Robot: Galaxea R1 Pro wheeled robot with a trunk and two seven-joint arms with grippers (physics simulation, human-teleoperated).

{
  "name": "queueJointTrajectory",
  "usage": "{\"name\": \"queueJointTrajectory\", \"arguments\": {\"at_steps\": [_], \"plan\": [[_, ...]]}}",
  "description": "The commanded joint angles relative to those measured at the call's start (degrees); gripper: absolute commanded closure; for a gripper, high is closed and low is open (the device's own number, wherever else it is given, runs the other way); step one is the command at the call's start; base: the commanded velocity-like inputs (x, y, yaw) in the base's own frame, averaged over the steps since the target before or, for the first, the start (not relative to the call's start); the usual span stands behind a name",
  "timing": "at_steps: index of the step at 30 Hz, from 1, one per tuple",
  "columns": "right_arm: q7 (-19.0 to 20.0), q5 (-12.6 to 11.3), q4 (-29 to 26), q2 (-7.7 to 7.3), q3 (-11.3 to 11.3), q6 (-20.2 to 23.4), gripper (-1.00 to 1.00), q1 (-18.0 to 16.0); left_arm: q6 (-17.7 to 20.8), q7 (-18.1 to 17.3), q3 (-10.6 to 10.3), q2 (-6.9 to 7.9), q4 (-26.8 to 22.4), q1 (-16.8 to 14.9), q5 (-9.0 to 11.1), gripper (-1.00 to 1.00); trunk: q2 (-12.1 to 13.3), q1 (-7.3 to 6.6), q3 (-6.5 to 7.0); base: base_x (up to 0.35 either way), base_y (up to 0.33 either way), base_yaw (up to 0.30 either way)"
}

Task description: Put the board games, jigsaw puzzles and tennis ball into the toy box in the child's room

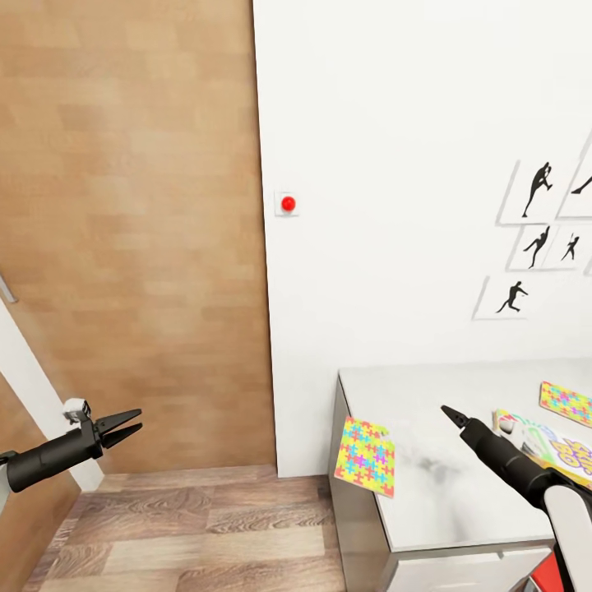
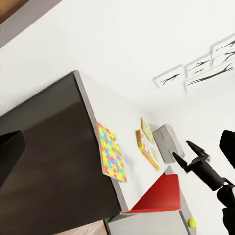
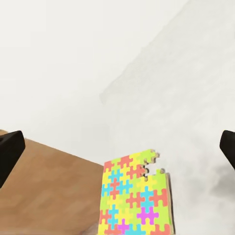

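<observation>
1. Progress: I judge the task barely begun. My left hand (image 1: 127, 426) is empty, fingers slightly spread, out over the wood-plank floor (image 1: 205, 526) and well apart from the table (image 1: 436, 493). My right hand (image 1: 450, 413) is over the table top and carries nothing; its fingers look pressed to a point in the head view, but the right wrist view shows them spread wide at the frame edges, so I record them as spread.

2. Jigsaw puzzles: one jigsaw puzzle (image 1: 367, 456) lies at the table's left edge, overhanging it; a second puzzle (image 1: 567, 403) lies flat farther right, towards the wall. Neither is in the toy box.

3. Board game: a white board game (image 1: 552, 448) with coloured lettering lies on the table, partly hidden by my right arm. Not stowed.

4. Toy box: the left wrist view shows the pale grey toy box (image 2: 166, 141) farther along the table, beyond the puzzles. I cannot tell what is in it.

5. Tennis ball: the tennis ball (image 2: 191, 223) sits on the table top beyond a red chair (image 2: 155, 196).

6. Bed items: not assessed from here.

7. Edges: the overhanging puzzle could slip to the floor if nudged outward; I would draw it inward first.

8. Room: the table top between the near puzzle and my right hand is bare. The wooden door (image 1: 131, 230) and white wall (image 1: 395, 164) close off the far side.
</observation>
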Motion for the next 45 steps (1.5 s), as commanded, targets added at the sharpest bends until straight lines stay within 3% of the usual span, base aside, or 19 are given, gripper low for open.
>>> {"name": "queueJointTrajectory", "arguments": {"at_steps": [1, 14, 17, 18, 22, 27, 32, 37, 41, 45], "plan": [[0.93, -0.06, -0.07, -0.02, 0.01, 0.4, -1.0, -0.05, 0.6, -0.15, 0.02, 0.01, 0.0, -0.04, 0.06, -1.0, -0.48, 0.24, -0.27, 0.0, 0.0, 0.0], [2.99, -0.13, -0.39, -0.45, 0.25, 1.02, -1.0, -0.05, 0.6, -0.11, 0.02, -0.06, 0.0, -0.04, 0.06, -1.0, -5.7, 3.09, -2.6, 0.0, 0.0, 0.0], [5.46, -0.23, -0.41, -0.6, 0.19, 3.34, -1.0, -0.05, 0.6, -0.1, -0.03, -0.11, 0.0, -0.04, 0.05, -1.0, -6.9, 3.75, -3.14, 0.0, 0.0, 0.0], [6.54, -0.29, -0.41, -0.62, 0.13, 4.16, -1.0, -0.05, 0.6, -0.1, -0.02, -0.14, 0.0, -0.04, 0.04, -1.0, -7.3, 3.97, -3.32, 0.0, 0.0, 0.0], [17.06, -0.42, -0.46, -0.72, -0.41, 10.8, -1.0, -0.13, 0.6, -0.1, -0.05, -0.35, 0.0, -0.09, 0.0, -1.0, -8.91, 4.85, -4.04, 0.0, 0.0, 0.0], [27.66, -0.48, -0.58, -0.81, -2.71, 16.35, -1.0, -0.25, 0.6, -0.1, -0.06, -0.85, 0.0, -0.14, -0.01, -1.0, -10.91, 5.95, -4.94, 0.0, 0.0, 0.0], [34.11, -0.83, -0.71, -0.79, -3.8, 18.24, -1.0, -0.19, 0.6, 0.63, -0.07, -1.8, 0.0, -0.29, -0.13, -1.0, -12.92, 7.05, -5.83, 0.0, 0.0, 0.0], [40.86, -1.26, -0.78, -0.78, -3.72, 18.24, -1.0, -0.13, 0.56, 5.36, -0.7, -2.93, 0.0, -0.44, -0.04, -1.0, -14.92, 8.14, -6.73, 0.0, 0.0, 0.0], [45.53, -2.65, -0.82, -0.8, -3.61, 18.24, -1.0, 0.32, 0.52, 9.3, -2.82, -4.87, 0.0, -0.56, 0.03, -1.0, -16.53, 9.02, -7.45, 0.0, 0.0, 0.0], [46.96, -4.05, -0.78, -1.42, -3.67, 18.24, -1.0, 0.39, -0.05, 10.86, -4.32, -7.38, 0.0, -0.6, -0.05, -1.0, -18.13, 9.9, -8.17, 0.0, 0.0, 0.0]]}}
